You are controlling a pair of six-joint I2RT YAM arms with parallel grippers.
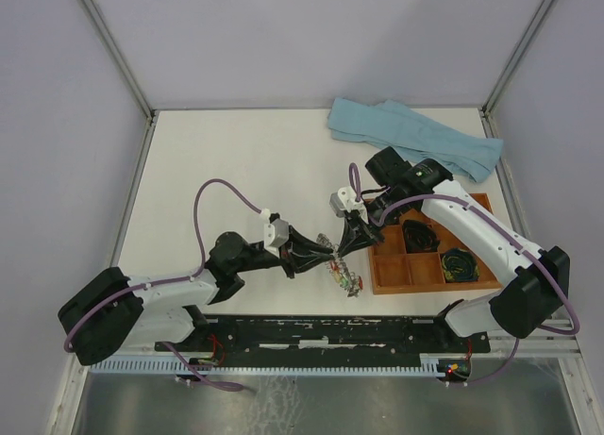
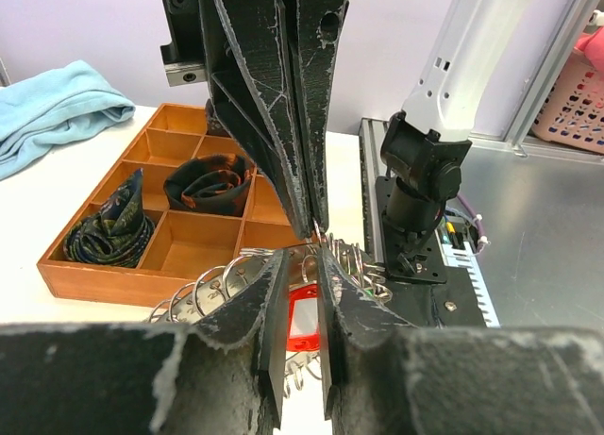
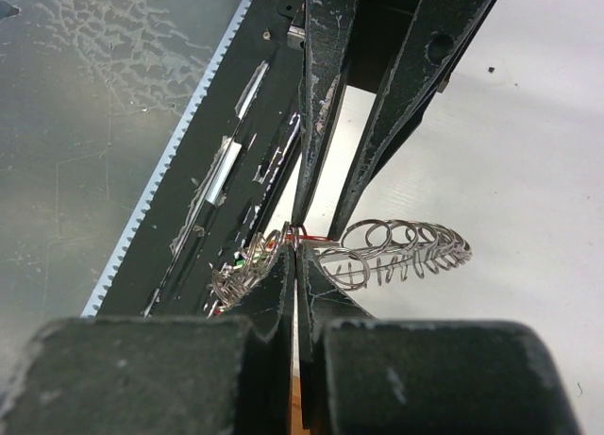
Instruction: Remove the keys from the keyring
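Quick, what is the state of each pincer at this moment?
Left pincer: slightly open around a red key.
Right pincer: closed on the keyring.

tray (image 1: 406, 289) close right, towel (image 1: 415, 138) behind, bare table (image 1: 236, 161) left

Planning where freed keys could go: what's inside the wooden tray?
Three dark coiled bundles lie in separate compartments, and several others look bare. The right arm covers the far-right part of the tray, so nothing there can be checked.
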